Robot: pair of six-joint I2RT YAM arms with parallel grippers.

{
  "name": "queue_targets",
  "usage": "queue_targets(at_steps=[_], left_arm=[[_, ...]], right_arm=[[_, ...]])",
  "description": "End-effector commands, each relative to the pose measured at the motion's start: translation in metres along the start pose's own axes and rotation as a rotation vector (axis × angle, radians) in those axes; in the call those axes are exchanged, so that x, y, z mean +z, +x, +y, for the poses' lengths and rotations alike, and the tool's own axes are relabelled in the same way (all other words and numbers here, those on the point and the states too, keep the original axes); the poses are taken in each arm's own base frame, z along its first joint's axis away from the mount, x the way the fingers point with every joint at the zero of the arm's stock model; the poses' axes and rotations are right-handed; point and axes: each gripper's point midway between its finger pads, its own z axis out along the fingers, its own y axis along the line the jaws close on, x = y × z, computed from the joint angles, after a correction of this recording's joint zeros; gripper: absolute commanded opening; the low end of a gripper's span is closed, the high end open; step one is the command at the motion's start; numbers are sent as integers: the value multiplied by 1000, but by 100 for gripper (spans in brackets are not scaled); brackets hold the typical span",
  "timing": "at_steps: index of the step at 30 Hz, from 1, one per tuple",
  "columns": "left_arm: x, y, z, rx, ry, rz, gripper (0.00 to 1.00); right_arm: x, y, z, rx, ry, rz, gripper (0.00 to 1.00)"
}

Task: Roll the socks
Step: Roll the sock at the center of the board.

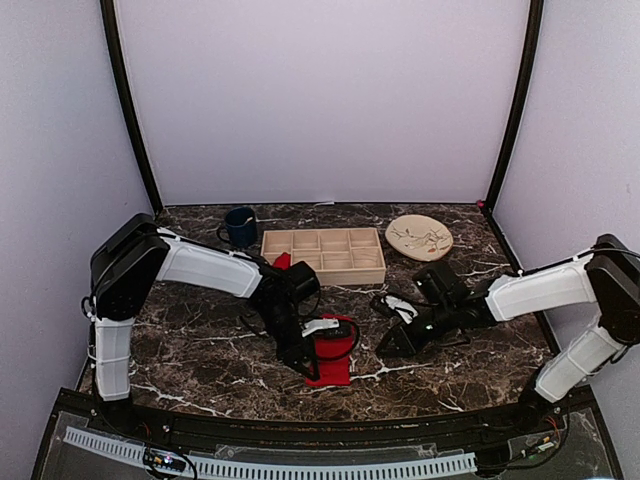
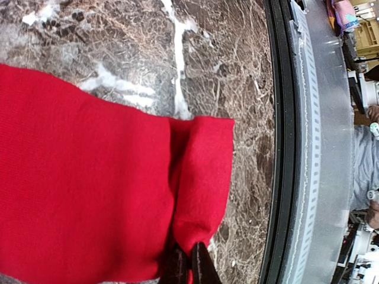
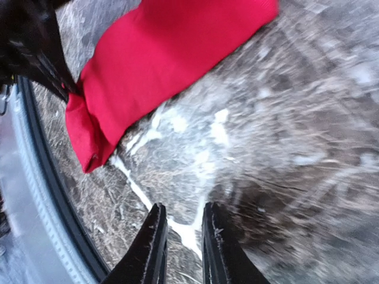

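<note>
Right now the bright red fabric sock [image 2: 89, 189] lies on the dark marble table [image 2: 225, 59] by its front edge, long axis running away from the arms. The left gripper [image 2: 189, 265], fingers pressed together, pinches its folded near end; the right gripper [image 3: 180, 216] hovers nearby, fingers slightly spread, empty.

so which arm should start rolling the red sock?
Left. The left claw is pinched shut on the folded end of the sock; the right claw hangs open over bare table, holding nothing.

red sock [image 2: 89, 177], brn/wht marbled table [image 1: 190, 350], blue mug [image 1: 240, 226]
</note>
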Motion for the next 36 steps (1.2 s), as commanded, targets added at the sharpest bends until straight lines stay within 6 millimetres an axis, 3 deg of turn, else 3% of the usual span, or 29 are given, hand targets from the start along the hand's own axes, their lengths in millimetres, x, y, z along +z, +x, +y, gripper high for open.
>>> queue_targets(at_steps=[1, 7, 19, 25, 36], left_arm=[[0, 4, -8, -67, 73, 27, 0], [3, 6, -7, -98, 102, 41, 0], [6, 5, -1, -152, 143, 69, 0], [5, 5, 2, -164, 154, 74, 0], [7, 7, 2, -169, 168, 80, 0]], right_arm=[[-12, -19, -4, -109, 152, -113, 21], [-9, -16, 28, -304, 241, -124, 22], [27, -1, 80, -614, 289, 15, 25], [49, 8, 85, -696, 312, 103, 30], [62, 3, 78, -752, 354, 148, 34]])
